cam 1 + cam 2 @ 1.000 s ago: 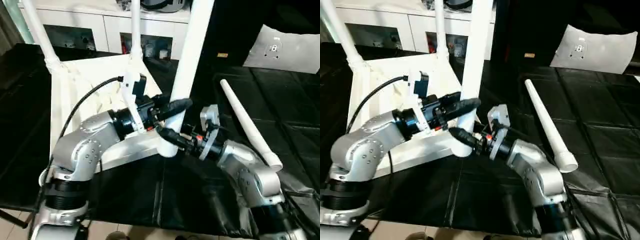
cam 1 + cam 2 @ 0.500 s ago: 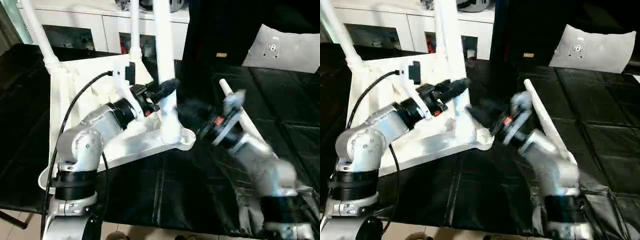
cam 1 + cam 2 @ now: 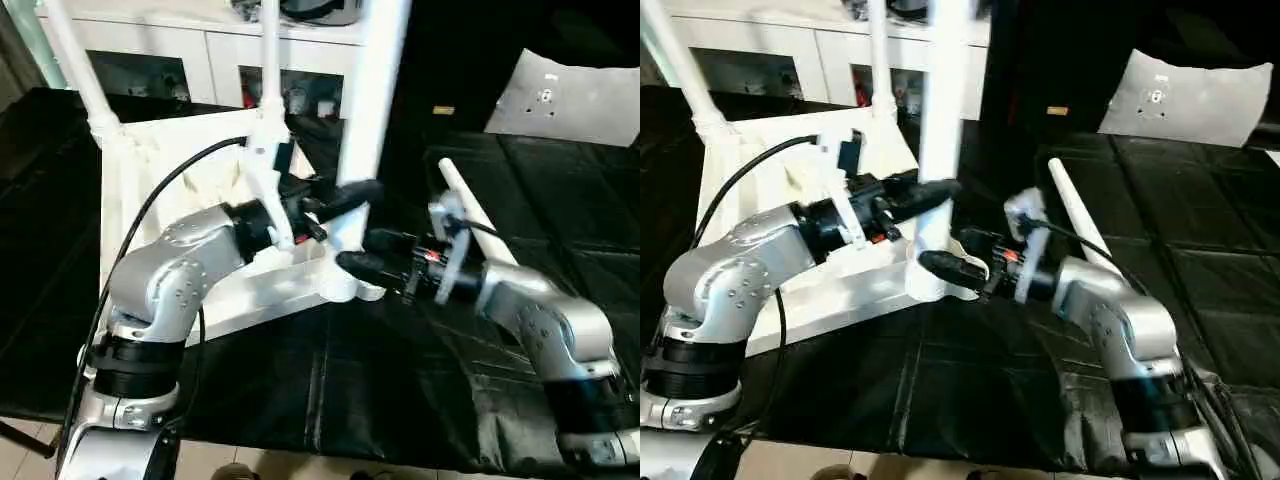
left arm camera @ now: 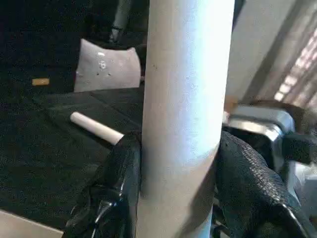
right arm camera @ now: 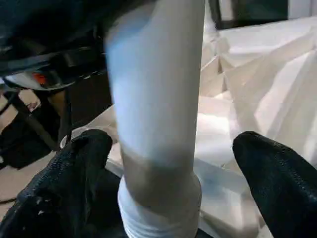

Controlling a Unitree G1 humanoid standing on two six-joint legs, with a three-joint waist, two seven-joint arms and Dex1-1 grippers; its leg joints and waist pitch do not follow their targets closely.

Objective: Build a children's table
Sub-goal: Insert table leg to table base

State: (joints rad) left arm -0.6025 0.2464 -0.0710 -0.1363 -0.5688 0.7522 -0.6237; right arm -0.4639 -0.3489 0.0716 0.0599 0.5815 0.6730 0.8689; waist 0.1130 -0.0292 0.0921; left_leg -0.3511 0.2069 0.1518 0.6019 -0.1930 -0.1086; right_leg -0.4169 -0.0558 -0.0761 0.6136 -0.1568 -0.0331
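My right gripper (image 5: 163, 183) has just opened around the table leg (image 3: 372, 110) near its corner socket (image 3: 345, 285), and my left gripper (image 4: 178, 163), clenched around it, now holds it upright alone.

Black-covered table (image 3: 400, 400) under upturned tabletop (image 3: 150, 170), loose leg (image 3: 480, 225)

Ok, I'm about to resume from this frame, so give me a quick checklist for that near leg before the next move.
1. Left gripper clamped on the near leg: ok.
2. Right gripper open, fingers astride the leg without touching: ok.
3. Leg standing in its corner socket: not ok.
4. Leg fully seated: not ok.
5. Fourth leg lying loose on the black mat, not fitted: not ok.
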